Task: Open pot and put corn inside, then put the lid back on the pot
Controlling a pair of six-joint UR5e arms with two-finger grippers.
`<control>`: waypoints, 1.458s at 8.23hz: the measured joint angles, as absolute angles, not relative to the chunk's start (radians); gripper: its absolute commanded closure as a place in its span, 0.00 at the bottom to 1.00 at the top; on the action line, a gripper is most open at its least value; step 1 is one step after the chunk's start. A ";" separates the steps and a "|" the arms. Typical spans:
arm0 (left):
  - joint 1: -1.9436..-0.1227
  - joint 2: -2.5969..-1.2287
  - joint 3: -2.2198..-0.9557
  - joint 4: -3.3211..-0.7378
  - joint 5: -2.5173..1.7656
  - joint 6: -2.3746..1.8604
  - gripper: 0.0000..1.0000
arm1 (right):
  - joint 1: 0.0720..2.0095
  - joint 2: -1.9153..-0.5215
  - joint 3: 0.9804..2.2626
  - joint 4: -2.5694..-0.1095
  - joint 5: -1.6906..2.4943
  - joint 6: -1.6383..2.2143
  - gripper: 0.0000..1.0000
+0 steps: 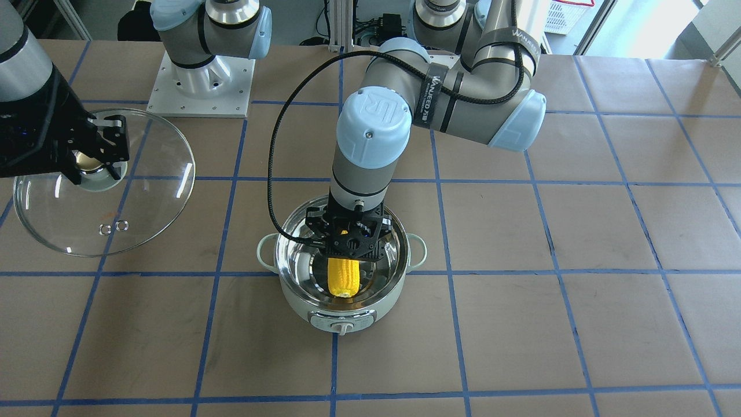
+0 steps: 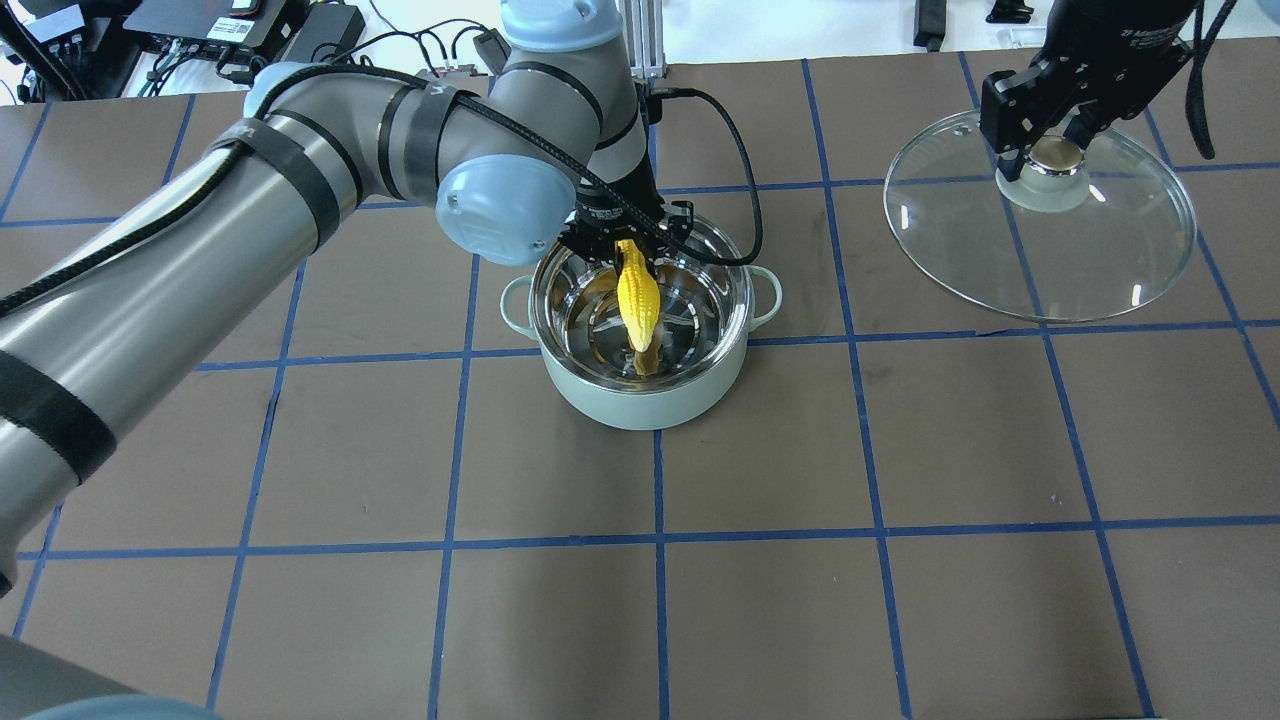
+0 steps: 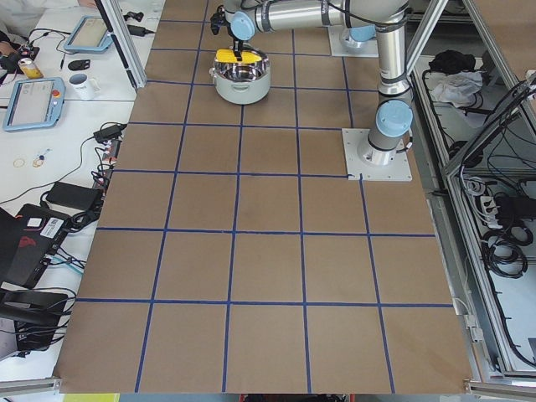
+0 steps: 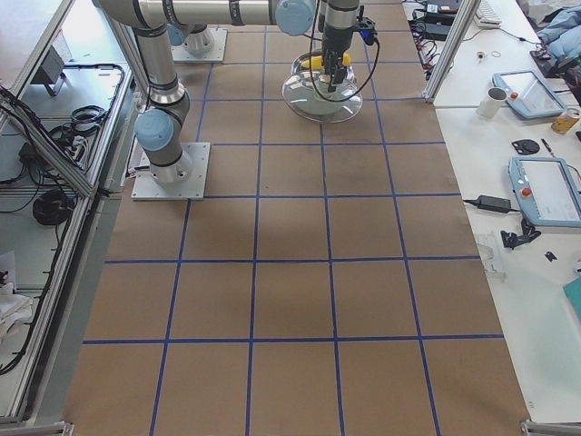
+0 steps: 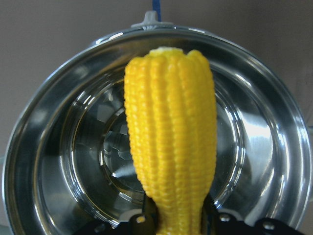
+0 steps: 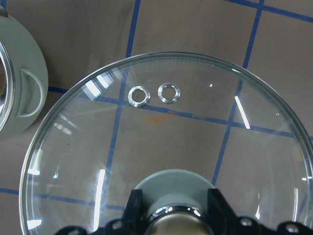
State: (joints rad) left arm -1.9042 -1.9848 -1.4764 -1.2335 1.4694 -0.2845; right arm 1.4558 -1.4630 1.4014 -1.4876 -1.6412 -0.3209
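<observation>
Yellow corn [image 2: 637,295] hangs clamped over the pot [image 2: 650,405], lid [image 2: 1100,270] gripped apart.

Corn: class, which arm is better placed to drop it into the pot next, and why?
Left. The left end effector grips the corn above the open pot; the right end effector is off to the side, holding the lid.
</observation>
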 measured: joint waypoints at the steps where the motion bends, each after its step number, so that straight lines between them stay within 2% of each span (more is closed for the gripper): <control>1: -1.912 -2.007 -1.485 -1.222 1.469 -0.284 0.01 | 1.456 -1.463 1.402 -1.488 -1.640 -0.321 1.00; 5: -1.917 -2.020 -1.491 -1.217 1.496 -0.292 0.00 | 1.456 -1.461 1.404 -1.488 -1.636 -0.315 1.00; 9: -1.894 -1.951 -1.475 -1.232 1.509 -0.243 0.00 | 1.458 -1.461 1.404 -1.488 -1.618 -0.304 1.00; 12: -1.749 -1.859 -1.447 -1.308 1.573 -0.139 0.00 | 1.474 -1.459 1.398 -1.490 -1.583 -0.230 1.00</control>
